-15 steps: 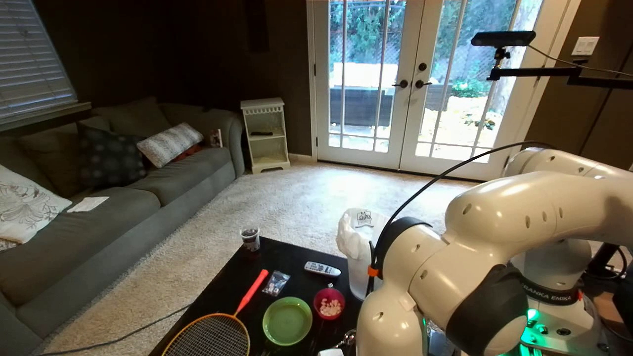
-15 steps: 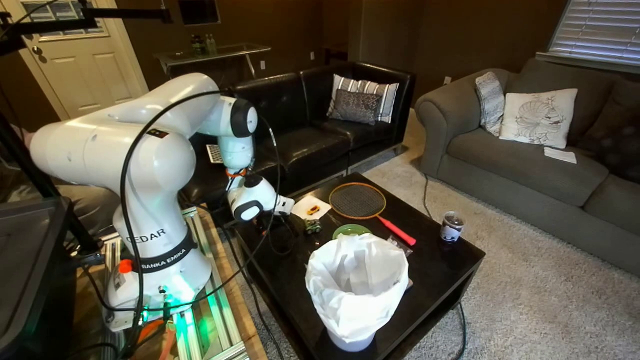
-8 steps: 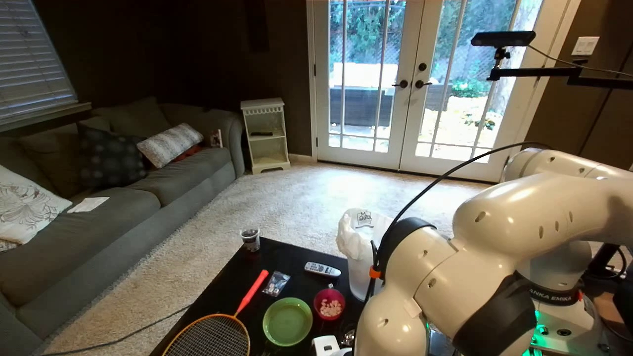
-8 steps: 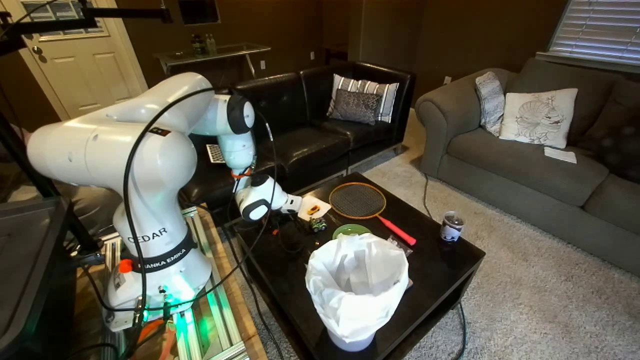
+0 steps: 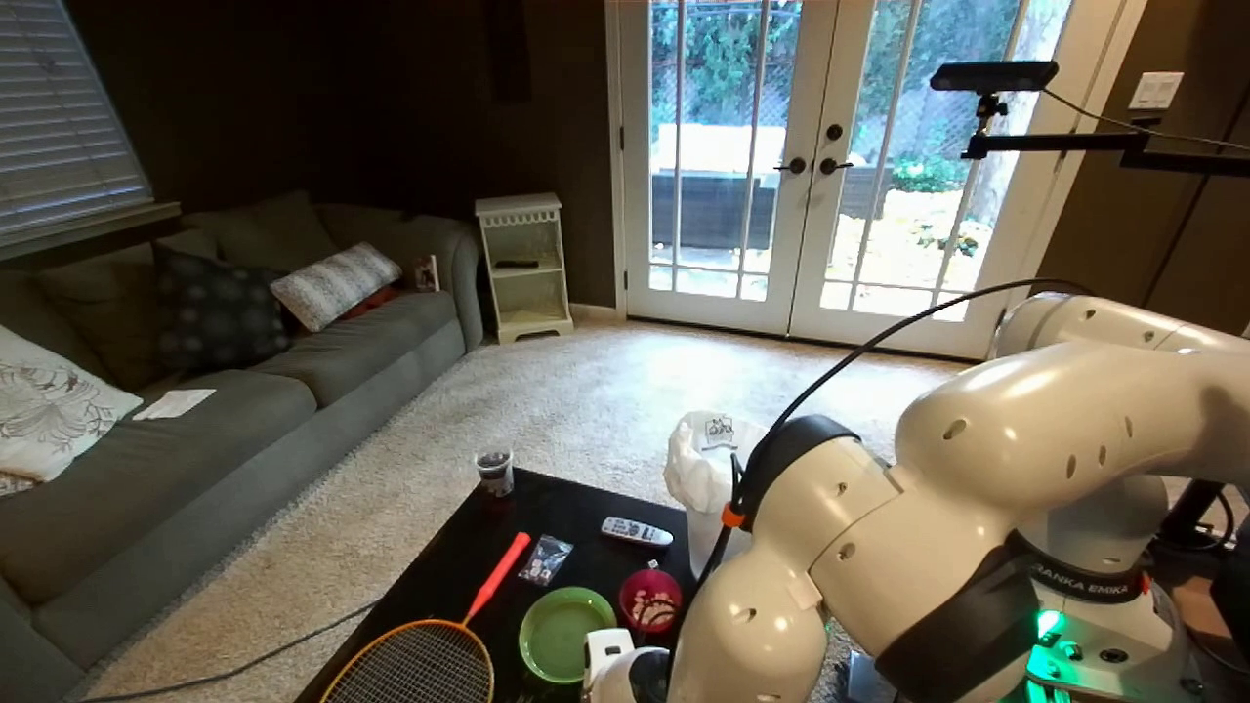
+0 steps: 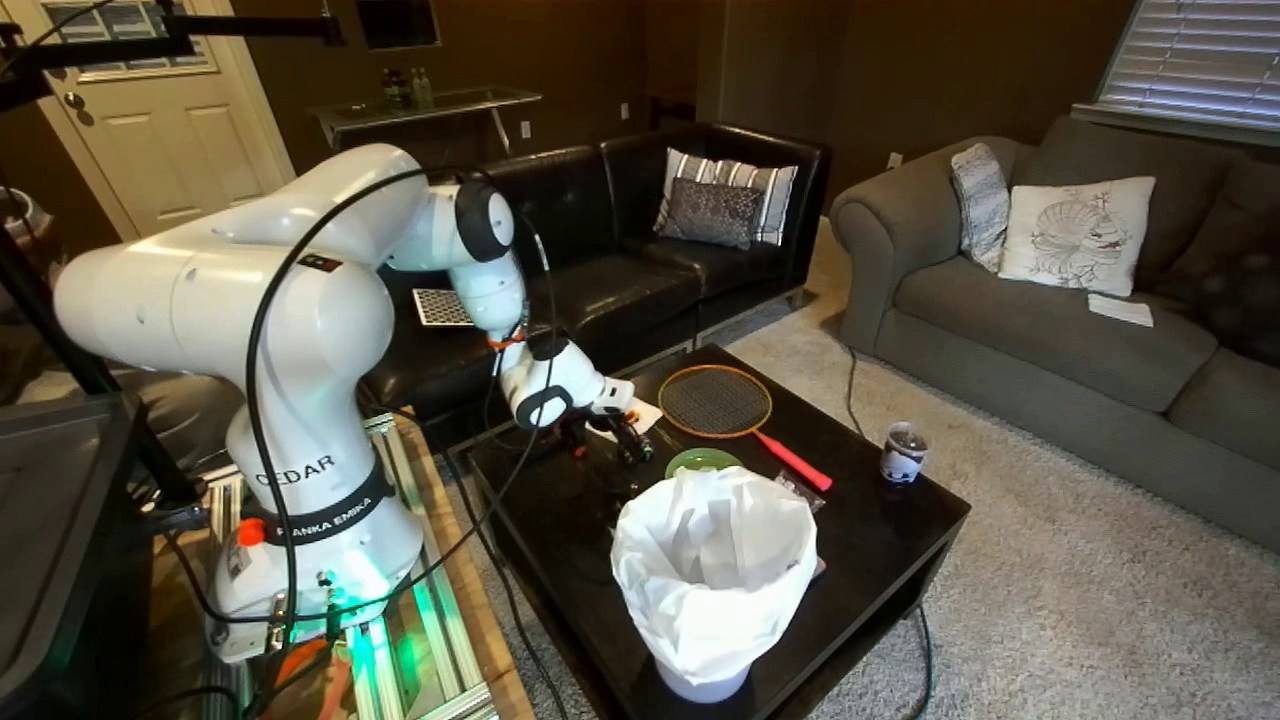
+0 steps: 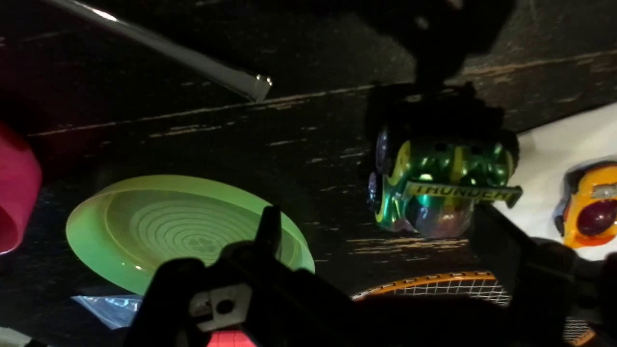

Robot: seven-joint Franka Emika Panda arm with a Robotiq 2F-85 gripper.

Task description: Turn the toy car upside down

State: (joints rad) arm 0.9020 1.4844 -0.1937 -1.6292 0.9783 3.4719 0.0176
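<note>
Two toy cars show in the wrist view. A small orange-yellow toy car [image 7: 595,207] lies on white paper at the right edge, partly cut off. A larger green toy car [image 7: 448,164] marked THUNDER sits on the dark table, wheels down as far as I can tell. My gripper [image 7: 378,212] is open and empty, with its fingers apart. The green car lies ahead of the gap, near the right finger, which overlaps it in view. In an exterior view the gripper [image 6: 612,440] is low over the table and hides most of both cars.
A green dish [image 7: 106,267] lies under the left finger in view. A red bowl [image 5: 649,598], a badminton racket [image 6: 715,400], a remote [image 5: 637,531], a plastic bag [image 5: 547,558], a cup [image 6: 903,453] and a metal rod [image 7: 193,53] are around. A lined wastebasket [image 6: 715,590] stands nearby.
The arm's wrist has moved out over the table toward the green dish. The gripper now covers the green and orange toy cars that showed in an exterior view half a second ago.
</note>
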